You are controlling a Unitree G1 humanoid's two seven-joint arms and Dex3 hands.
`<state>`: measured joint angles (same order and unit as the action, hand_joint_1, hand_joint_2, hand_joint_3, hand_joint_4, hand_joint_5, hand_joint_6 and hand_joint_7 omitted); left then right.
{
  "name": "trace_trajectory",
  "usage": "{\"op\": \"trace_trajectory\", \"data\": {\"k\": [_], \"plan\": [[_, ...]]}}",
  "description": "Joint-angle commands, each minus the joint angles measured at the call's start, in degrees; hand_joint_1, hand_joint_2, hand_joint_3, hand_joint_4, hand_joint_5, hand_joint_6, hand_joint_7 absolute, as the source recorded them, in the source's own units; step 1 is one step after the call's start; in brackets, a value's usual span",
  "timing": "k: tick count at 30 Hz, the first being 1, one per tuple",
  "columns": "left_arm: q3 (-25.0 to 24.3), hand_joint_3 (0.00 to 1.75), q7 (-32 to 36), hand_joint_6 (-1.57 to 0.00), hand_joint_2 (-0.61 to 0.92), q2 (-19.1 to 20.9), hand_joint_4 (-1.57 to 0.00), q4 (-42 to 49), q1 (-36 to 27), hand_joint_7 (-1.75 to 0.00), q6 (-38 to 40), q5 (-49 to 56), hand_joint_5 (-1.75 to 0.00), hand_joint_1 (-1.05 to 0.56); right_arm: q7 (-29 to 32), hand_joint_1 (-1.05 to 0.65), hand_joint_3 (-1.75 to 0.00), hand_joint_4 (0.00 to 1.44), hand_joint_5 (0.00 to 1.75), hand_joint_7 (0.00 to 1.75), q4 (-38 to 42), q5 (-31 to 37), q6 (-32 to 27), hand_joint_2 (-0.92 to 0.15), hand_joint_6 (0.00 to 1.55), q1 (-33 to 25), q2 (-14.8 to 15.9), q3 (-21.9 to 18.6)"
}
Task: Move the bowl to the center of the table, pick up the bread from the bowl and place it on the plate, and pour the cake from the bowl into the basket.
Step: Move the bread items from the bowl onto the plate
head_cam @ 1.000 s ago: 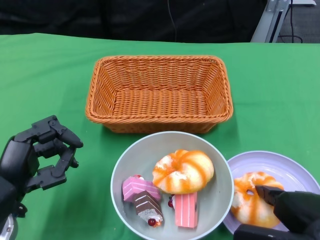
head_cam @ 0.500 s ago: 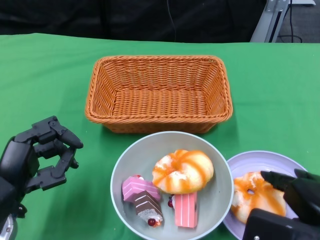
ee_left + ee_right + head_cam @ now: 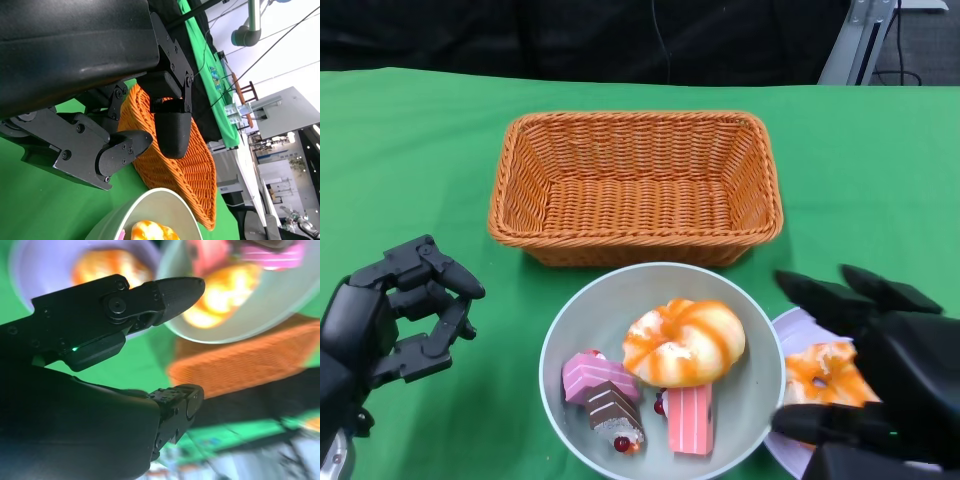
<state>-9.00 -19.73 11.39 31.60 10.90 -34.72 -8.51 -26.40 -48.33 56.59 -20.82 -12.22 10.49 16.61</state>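
Above the plate (image 3: pixel 798 325): right hand (image 3: pixel 880 370), fingers spread, holding nothing; one bread (image 3: pixel 825 380) lies beneath. Second bread (image 3: pixel 685 343) sits in the bowl (image 3: pixel 620 290) with cake (image 3: pixel 592 377). Advice: approach from above, avoiding the rim. Left hand (image 3: pixel 395 320) empty, half-curled.

A lab or test room is indicated: a green-clothed table (image 3: pixel 410 130), a grey mounted robot arm (image 3: pixel 250 27), and office furniture beyond.
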Motion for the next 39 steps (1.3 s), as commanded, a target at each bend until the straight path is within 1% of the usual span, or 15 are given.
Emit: {"op": "trace_trajectory", "data": {"k": [1, 2, 4, 5, 8, 11, 15, 20, 24, 28, 32, 35, 39], "plan": [[-0.28, 0.95, -0.07, -0.72, 0.64, 1.0, -0.75, 0.35, 0.55, -1.33, -1.17, 0.17, -1.57, -0.06, 2.86, -0.79, -0.08, 0.28, 0.14, 0.03, 1.06, 0.22, 3.05, -0.92, 0.38, 1.33, -1.11, 1.34], [-0.15, 0.95, 0.06, -0.72, 0.64, 0.85, -0.75, 0.09, 0.44, -1.34, -1.1, 0.27, -1.58, -0.06, 3.8, -0.77, -0.05, 0.38, 0.17, 0.03, 2.05, 0.82, 4.07, -0.92, 0.42, 2.06, -1.61, 2.28], [0.04, 0.95, 0.29, -0.72, 0.64, 0.55, -0.76, -0.36, 0.21, -1.35, -0.98, 0.37, -1.59, -0.07, 5.07, -0.75, -0.03, 0.46, 0.17, 0.03, 4.46, 2.41, 5.46, -0.92, 0.46, 4.07, -2.61, 4.41], [0.1, 0.94, 0.33, -0.72, 0.65, 0.46, -0.76, -0.56, 0.11, -1.35, -0.86, 0.33, -1.59, -0.07, 5.19, -0.75, -0.03, 0.47, 0.17, 0.02, 5.2, 2.91, 5.74, -0.92, 0.47, 4.69, -2.91, 4.96], [0.32, 0.94, 0.39, -0.71, 0.65, 0.25, -0.75, -1.21, -0.26, -1.36, -0.65, 0.37, -1.59, -0.06, 5.14, -0.75, -0.03, 0.48, 0.16, 0.01, 8.37, 4.72, 6.64, -0.92, 0.45, 7.01, -3.72, 6.68], [0.5, 0.93, 0.79, -0.71, 0.66, -0.04, -0.75, -1.9, -0.59, -1.36, -0.52, 0.58, -1.59, -0.07, 3.5, -0.74, -0.03, 0.45, 0.12, 0.0, 11.6, 7.26, 6.24, -0.92, 0.43, 9.4, -4.31, 8.38], [0.82, 0.93, 1.11, -0.71, 0.66, -0.42, -0.76, -3.05, -1.12, -1.35, -0.09, 0.66, -1.58, -0.07, 3.53, -0.73, -0.01, 0.47, 0.1, 0.01, 16.94, 8.6, 6.72, -0.91, 0.45, 12.07, -3.89, 9.47], [1.08, 0.92, 1.84, -0.71, 0.67, -0.58, -0.75, -4.21, -1.85, -1.34, -0.51, 1.67, -1.58, -0.07, 3.42, -0.74, -0.01, 0.45, 0.07, 0.01, 25.81, 12.41, 6.2, -0.92, 0.45, 16.52, -3.39, 10.95], [1.12, 0.93, 1.76, -0.71, 0.66, -0.57, -0.75, -4.29, -2.03, -1.34, -0.81, 1.56, -1.58, -0.07, 5.95, -0.76, -0.01, 0.45, 0.05, 0.01, 31.68, 14.23, 6.73, -0.92, 0.46, 18.55, -2.79, 12.32], [1.12, 0.92, 1.55, -0.71, 0.66, -0.58, -0.75, -4.54, -2.17, -1.34, -0.72, 1.17, -1.58, -0.07, 8.73, -0.78, -0.01, 0.47, 0.05, 0.0, 35.6, 17.31, 6.18, -0.92, 0.46, 19.68, -3.04, 14.33], [1.11, 0.92, 1.33, -0.71, 0.66, -0.48, -0.75, -4.6, -2.18, -1.33, -0.58, 0.93, -1.59, -0.09, 12.4, -0.78, 0.0, 0.45, 0.03, 0.0, 41.03, 19.83, 5.52, -0.9, 0.46, 21.29, -4.2, 16.76], [1.22, 0.92, 1.75, -0.71, 0.66, -0.37, -0.75, -5.16, -2.43, -1.34, -0.59, 1.53, -1.59, -0.09, 16.06, -0.77, 0.0, 0.44, 0.02, 0.01, 44.25, 20.68, 5.37, -0.9, 0.47, 22.07, -4.83, 18.16], [1.31, 0.93, 1.59, -0.71, 0.66, -0.31, -0.75, -5.63, -2.64, -1.35, -0.28, 1.47, -1.61, -0.09, 21.36, -0.74, 0.0, 0.48, 0.04, 0.01, 46.97, 21.15, 5.14, -0.9, 0.5, 22.35, -5.21, 19.51]]}}
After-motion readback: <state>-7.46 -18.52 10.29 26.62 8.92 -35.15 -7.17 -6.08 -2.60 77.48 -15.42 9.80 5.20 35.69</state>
